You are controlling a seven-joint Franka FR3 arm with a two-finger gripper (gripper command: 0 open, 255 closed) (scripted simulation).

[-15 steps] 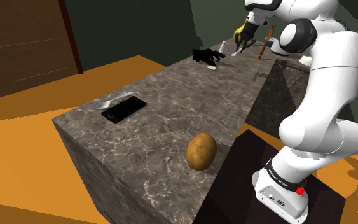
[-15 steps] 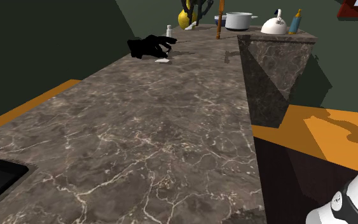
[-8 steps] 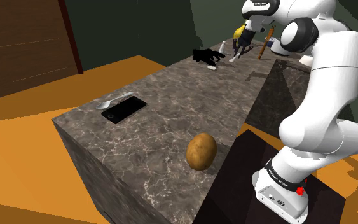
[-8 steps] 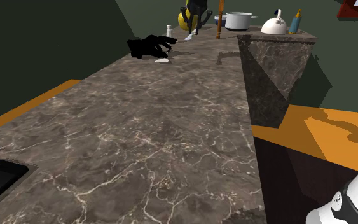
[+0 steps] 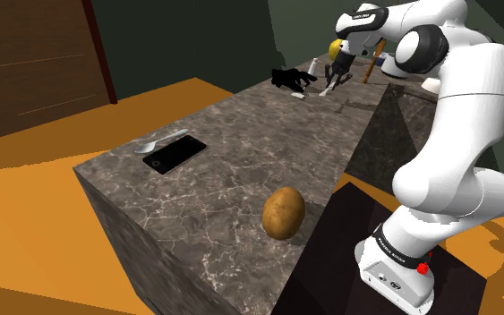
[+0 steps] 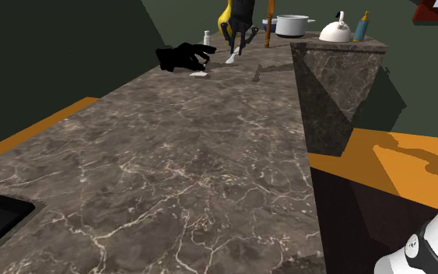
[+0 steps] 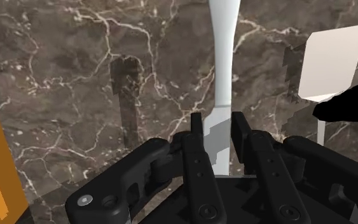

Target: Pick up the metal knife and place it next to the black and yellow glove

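Pincer [image 7: 219,141] is clenched on the knife [image 7: 226,57]. Both fingers [image 7: 196,149] clasp one end, and the long pale part sticks out past the tips. It is drawn white-grey, with no metal sheen to go by.

Knife is carried at the far end of the table [image 5: 241,152], tip pointing down. Its shadow [image 7: 125,95] lies apart from the blade, so I judge it is off the surface.

The glove [image 6: 182,56] is near, on the second exterior view's left of the pincer, with a small white spatula-like tool lying just beside it. A small white bottle [image 6: 207,36] stands farther back.

Risks:
- The grip is at one end only. The long overhang could pivot or slide between the fingers on a fast move.
- The tip leads on the way down, so it would hit the table first and lever the knife out of the grip.
- Spatula-like tool and bottle sit close to the drop zone. A sideways sweep could knock either, or land the blade on the glove rather than beside it.

Hard to read:
- The glove renders as pure black, with no yellow visible on it.
- A yellow thing [image 5: 335,45] behind the pincer is partly covered, and I can't tell what it is.
- The held end of the knife is buried in the pincer.
- I can't judge how high the tip is above the table.
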